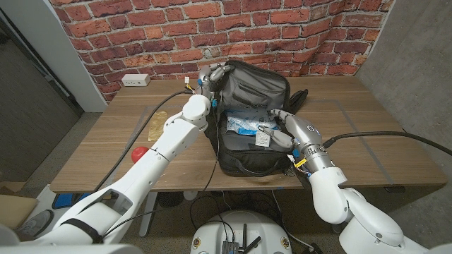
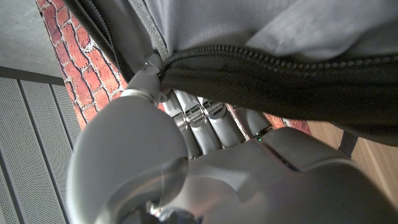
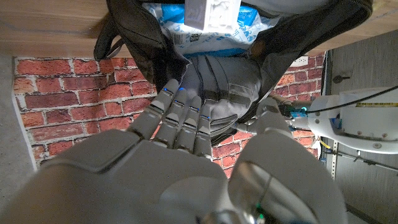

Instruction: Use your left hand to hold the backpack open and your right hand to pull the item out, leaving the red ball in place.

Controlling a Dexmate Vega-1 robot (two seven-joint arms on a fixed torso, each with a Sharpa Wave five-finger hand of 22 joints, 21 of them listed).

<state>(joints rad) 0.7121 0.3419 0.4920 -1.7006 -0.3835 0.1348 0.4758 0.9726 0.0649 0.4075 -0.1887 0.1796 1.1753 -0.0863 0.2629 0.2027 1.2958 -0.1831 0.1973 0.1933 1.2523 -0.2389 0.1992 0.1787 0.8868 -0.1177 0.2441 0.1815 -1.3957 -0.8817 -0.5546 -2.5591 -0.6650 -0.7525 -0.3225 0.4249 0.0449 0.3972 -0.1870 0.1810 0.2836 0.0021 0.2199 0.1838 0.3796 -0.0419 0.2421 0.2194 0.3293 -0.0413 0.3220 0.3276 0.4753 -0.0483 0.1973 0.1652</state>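
On the wooden table (image 1: 367, 134) lies one black backpack (image 1: 258, 92), its flap gripped and lifted by the left hand (image 1: 210, 76). Inside sits one blue-and-white packet (image 1: 246, 125), its printing too small to read. The right hand (image 1: 282, 128) reaches in with fingers spread, holding nothing. One red ball (image 1: 140, 152) rests near the table's front edge, partly hidden by the left arm.
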